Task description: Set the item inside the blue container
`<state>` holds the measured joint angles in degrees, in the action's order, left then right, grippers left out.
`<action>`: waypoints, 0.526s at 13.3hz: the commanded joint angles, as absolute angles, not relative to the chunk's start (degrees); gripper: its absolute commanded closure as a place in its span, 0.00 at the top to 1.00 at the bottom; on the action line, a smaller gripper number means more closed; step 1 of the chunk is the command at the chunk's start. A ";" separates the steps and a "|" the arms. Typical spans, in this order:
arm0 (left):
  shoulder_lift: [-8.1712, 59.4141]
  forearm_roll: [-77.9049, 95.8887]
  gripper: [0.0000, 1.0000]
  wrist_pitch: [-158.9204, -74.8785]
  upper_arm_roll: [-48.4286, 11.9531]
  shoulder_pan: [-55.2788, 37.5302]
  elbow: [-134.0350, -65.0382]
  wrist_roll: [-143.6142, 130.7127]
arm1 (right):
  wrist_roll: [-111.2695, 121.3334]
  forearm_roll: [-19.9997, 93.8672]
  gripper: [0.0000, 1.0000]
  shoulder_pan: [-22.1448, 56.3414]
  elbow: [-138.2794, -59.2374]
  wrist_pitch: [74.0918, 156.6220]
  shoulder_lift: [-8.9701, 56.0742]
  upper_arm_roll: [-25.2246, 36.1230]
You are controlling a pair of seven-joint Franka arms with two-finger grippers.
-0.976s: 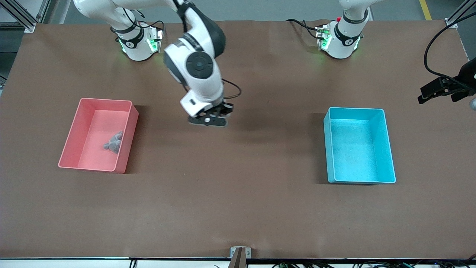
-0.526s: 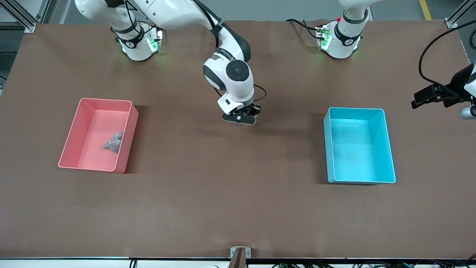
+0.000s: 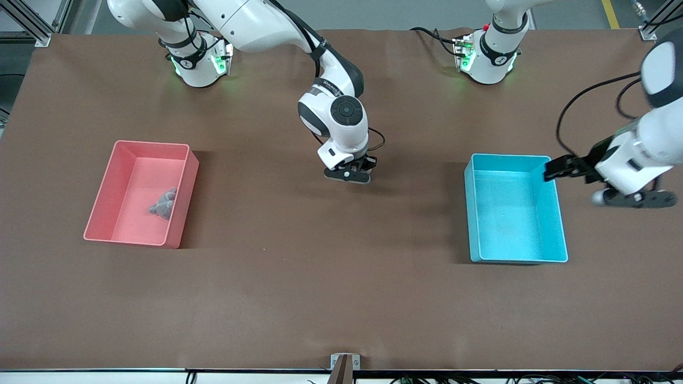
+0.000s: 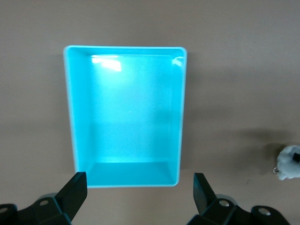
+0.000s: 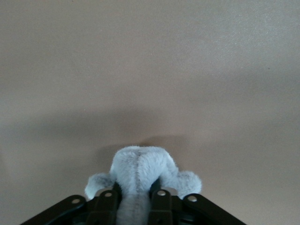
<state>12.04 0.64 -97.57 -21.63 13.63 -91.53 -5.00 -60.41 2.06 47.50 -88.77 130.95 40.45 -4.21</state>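
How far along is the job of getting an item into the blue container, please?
Done: the right gripper has a grey plush toy clamped, over bare table between the bins. In hand: the left gripper hangs open beside the blue container. Left: the container is empty, and another plush toy lies in the pink bin.

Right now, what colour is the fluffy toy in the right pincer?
Pale grey. The fluffy toy shows best in the right wrist view, clamped by the right pincer.
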 commanded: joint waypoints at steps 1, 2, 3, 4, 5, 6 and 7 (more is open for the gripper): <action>14.76 -0.53 1.00 -101.49 -21.88 10.39 -92.10 -7.90 | -60.38 2.20 1.00 47.20 -88.15 128.77 38.68 -3.69; 15.11 -0.53 1.00 -103.17 -21.88 9.07 -93.50 -10.09 | -60.21 2.11 1.00 47.02 -87.89 123.97 36.15 -3.43; 15.73 -0.53 1.00 -104.49 -21.88 7.66 -94.56 -13.41 | -60.03 2.02 1.00 46.33 -87.80 119.92 33.43 -3.43; 16.60 -0.44 1.00 -105.37 -21.88 6.60 -95.53 -17.62 | -59.25 1.93 1.00 44.58 -87.89 116.05 29.92 -3.43; 17.48 -0.35 1.00 -106.42 -21.97 5.37 -95.97 -20.45 | -56.98 2.02 1.00 42.73 -87.89 111.23 27.10 -3.43; 18.71 -0.35 1.00 -108.00 -21.97 4.06 -96.85 -22.48 | -53.12 2.02 1.00 40.63 -87.89 106.40 24.29 -3.43; 19.94 -0.26 1.00 -109.93 -22.06 2.30 -97.64 -24.94 | -49.26 2.11 1.00 38.26 -87.98 102.17 21.56 -3.43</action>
<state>18.45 0.64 -106.76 -21.87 4.46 -96.02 -20.64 -55.22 1.96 42.87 -84.86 107.98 28.37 -2.64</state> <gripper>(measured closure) 0.000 0.000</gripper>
